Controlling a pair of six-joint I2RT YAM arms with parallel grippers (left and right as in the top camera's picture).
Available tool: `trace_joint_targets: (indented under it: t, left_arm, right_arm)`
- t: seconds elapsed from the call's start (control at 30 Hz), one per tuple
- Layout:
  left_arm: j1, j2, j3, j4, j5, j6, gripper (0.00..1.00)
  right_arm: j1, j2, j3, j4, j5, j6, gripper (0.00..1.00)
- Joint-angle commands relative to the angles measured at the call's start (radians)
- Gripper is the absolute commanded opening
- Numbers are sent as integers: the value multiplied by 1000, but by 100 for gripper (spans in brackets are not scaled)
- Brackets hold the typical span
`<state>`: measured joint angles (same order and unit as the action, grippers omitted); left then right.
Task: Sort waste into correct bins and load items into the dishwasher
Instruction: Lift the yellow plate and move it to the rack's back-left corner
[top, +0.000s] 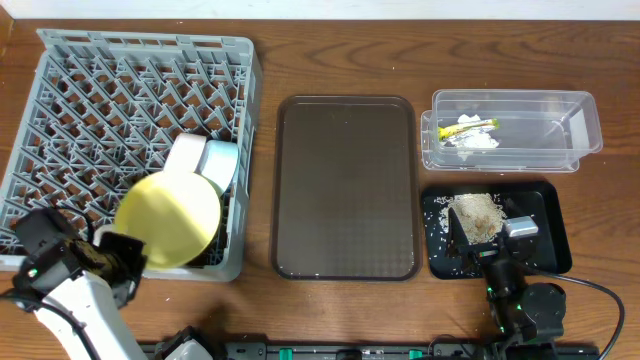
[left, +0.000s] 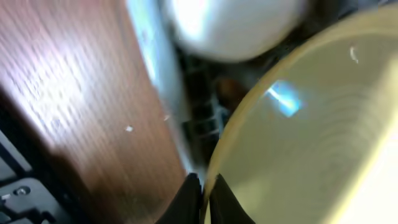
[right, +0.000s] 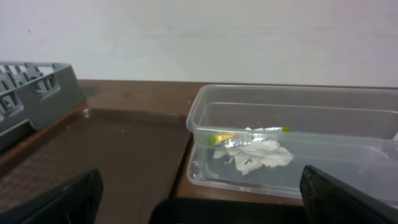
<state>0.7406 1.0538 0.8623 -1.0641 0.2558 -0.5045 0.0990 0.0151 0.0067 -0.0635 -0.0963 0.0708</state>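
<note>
Dish rack (top: 100, 90): white bowl (top: 185, 155), light blue bowl (top: 222, 162), yellow plate (top: 168, 220) at front edge (rim clamped by left gripper (left: 204, 186)). Clear tub (top: 585, 115): wrapper (top: 470, 126), tissue (top: 478, 141). Black tray (top: 555, 240): food scraps (top: 477, 215). Right gripper (right: 202, 190): spread wide.

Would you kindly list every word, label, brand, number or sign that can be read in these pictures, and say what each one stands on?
No text can be read in any view.
Small yellow-green snack wrapper in the clear plastic rectangular tub: any print is too small and blurred to read.
Round yellow plate, grey plastic dish rack, dark brown serving tray: no markings visible.
</note>
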Motion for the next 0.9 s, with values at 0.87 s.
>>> trace_joint_targets:
  t: [0.87]
  left_arm:
    - [-2, 52, 137, 574, -283, 426, 8]
  right_arm:
    - [-7, -2, -1, -4, 2, -5, 99]
